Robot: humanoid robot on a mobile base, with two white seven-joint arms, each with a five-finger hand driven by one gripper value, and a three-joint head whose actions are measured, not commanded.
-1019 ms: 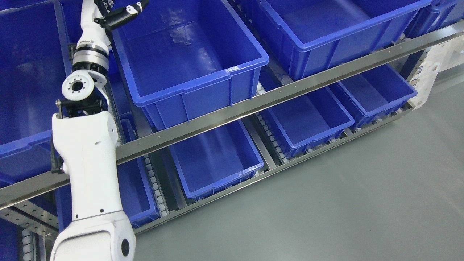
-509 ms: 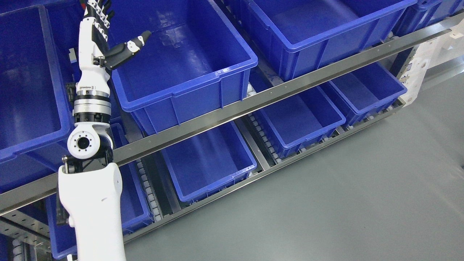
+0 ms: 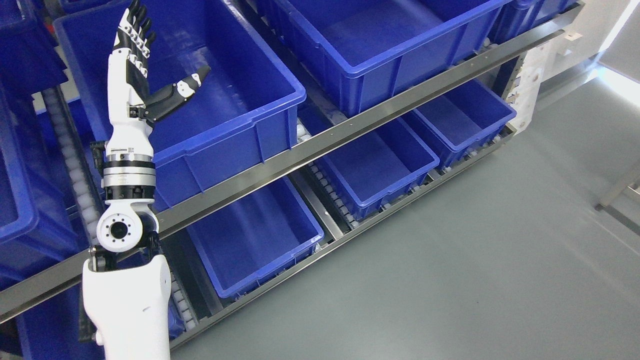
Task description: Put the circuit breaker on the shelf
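My left hand (image 3: 150, 65) is raised in front of the upper shelf, fingers straight and spread, thumb sticking out to the right. It holds nothing. It hangs over the left wall of a large blue bin (image 3: 240, 125) on the upper shelf level. The bin's inside looks empty where I can see it. No circuit breaker shows in the head view. My left forearm (image 3: 125, 300) comes up from the lower left. The right arm is out of view.
A steel shelf rail (image 3: 350, 130) runs diagonally across the rack. More blue bins sit on the upper level (image 3: 380, 65) and lower level (image 3: 250, 245), (image 3: 380, 170), (image 3: 465, 120). Roller tracks (image 3: 75, 165) run between bins. Grey floor (image 3: 475, 260) lies at the right.
The camera view has shifted, so the rack sits further left and lower in the picture. My left hand now shows whole, fingers extended; it stays open and empty.
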